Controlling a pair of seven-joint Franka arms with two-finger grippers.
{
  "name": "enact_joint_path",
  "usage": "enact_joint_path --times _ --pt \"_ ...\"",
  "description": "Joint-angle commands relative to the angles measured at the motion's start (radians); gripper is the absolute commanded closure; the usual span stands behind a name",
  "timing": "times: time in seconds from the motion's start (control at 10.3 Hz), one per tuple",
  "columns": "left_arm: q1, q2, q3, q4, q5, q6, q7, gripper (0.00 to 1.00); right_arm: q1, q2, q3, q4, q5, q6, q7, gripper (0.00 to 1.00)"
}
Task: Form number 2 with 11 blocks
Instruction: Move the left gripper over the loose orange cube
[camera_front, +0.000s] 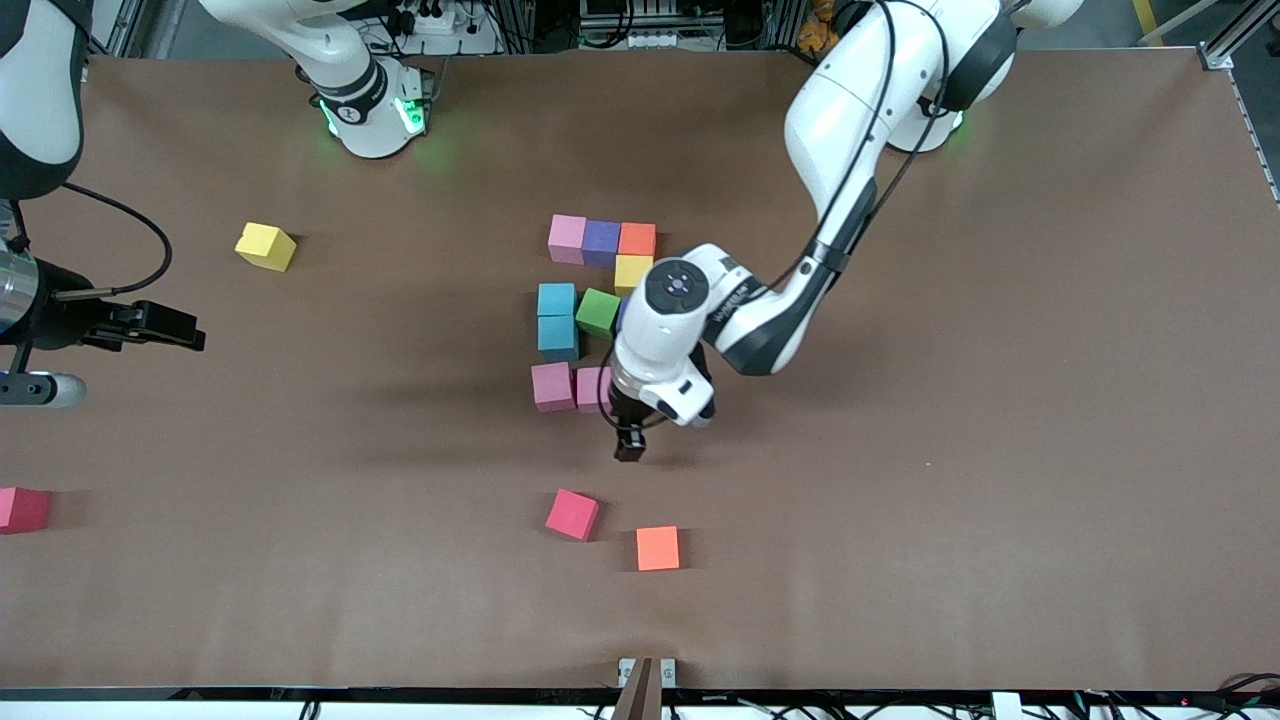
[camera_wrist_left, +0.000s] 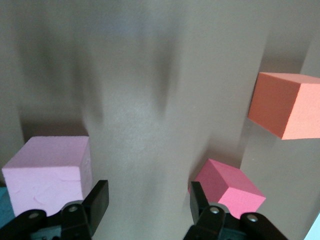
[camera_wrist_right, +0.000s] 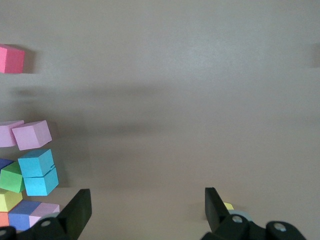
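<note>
left gripper (camera_front: 630, 447): low over bare table beside matte pink cube (camera_front: 592, 389), fingers apart, empty | right gripper (camera_front: 170, 327): waits, fingers apart

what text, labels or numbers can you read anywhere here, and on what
None can be read.
The blocks are plain coloured cubes with no print on any face that shows.
The left arm's forearm carries a line of dark lettering, too small and blurred to read.
The table and both grippers show no marking.
</note>
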Motion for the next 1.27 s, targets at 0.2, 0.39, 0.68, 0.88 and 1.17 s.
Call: enact_joint_path --times 0.2,0.39,0.68,0.88,1.17 --pt "0.083 0.007 0.016 -0.006 -0.024 0.125 -0.079 0.26 -0.019 0.012 0.007 0.025 0.014 -0.011 0.000 0.00" --pt "0.107 0.007 0.016 -0.008 -0.026 0.149 -0.146 0.26 -0.017 0.010 0.007 0.025 0.014 -0.011 0.000 0.00" --pt "0.120 0.022 0.019 -0.012 -0.026 0.149 -0.321 0.26 -0.014 0.010 0.007 0.025 0.015 -0.011 0.002 0.00" --pt "0.124 0.025 0.031 -0.015 -0.023 0.151 -0.430 0.26 -0.013 0.010 0.007 0.025 0.015 -0.011 0.002 0.00" --pt "0.138 0.052 0.132 -0.011 -0.038 0.197 -0.518 0.26 -0.020 0.010 0.007 0.025 0.012 -0.008 0.002 0.00"
